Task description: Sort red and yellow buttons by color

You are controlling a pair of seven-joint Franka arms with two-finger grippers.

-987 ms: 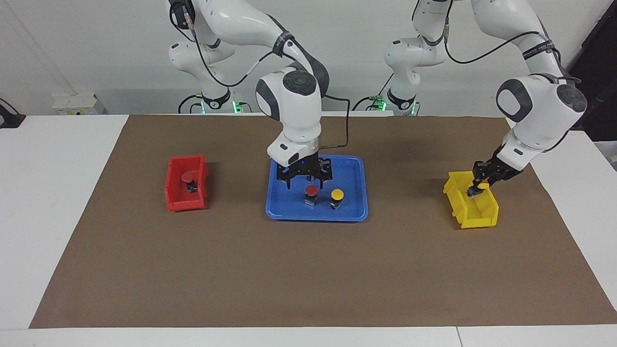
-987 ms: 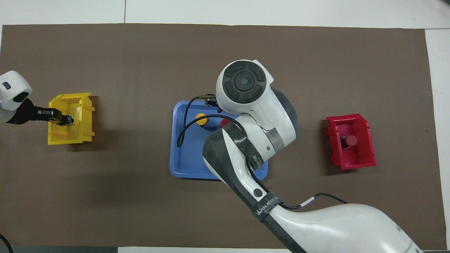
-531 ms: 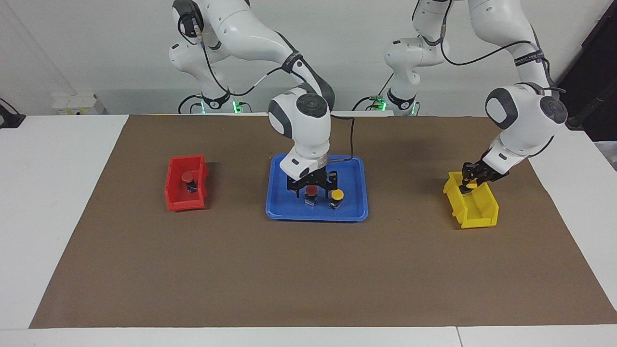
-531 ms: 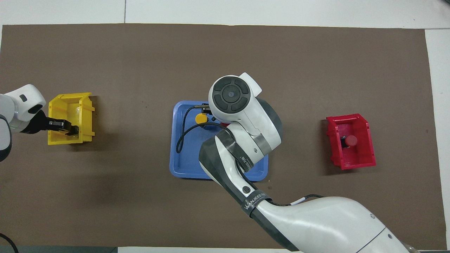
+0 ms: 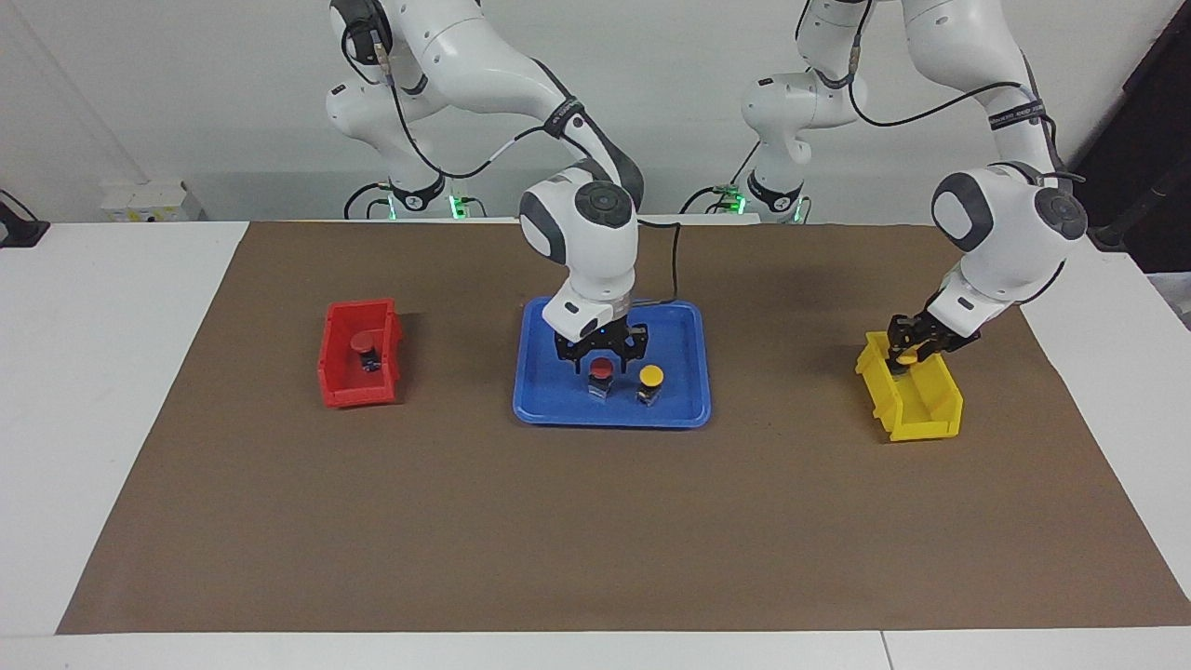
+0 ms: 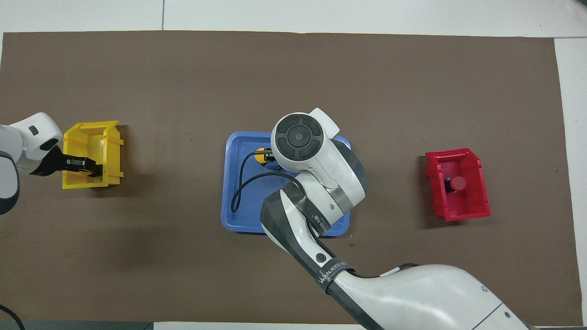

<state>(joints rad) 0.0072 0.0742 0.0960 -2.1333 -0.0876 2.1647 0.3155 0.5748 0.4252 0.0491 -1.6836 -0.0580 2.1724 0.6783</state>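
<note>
Overhead view shows "WANJEED" on the right arm's strap. Blue tray (image 5: 684,409) holds a red button (image 5: 601,375) directly under the right gripper (image 5: 601,358), jaws spread around it, plus a yellow button (image 5: 650,382) beside them. Left gripper (image 5: 908,355) over the yellow bin (image 5: 916,409), jaws letting go of another yellow button (image 5: 907,359). Red bin (image 5: 340,381) holds a second red button (image 5: 364,350).

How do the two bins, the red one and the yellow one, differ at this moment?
The red bin sits toward the right arm's end of the table; the yellow bin sits toward the left arm's end. The red bin holds a red button lying free, with no gripper near; over the yellow bin the left gripper is letting go of a yellow button. Both are small open bins on the brown mat.
</note>
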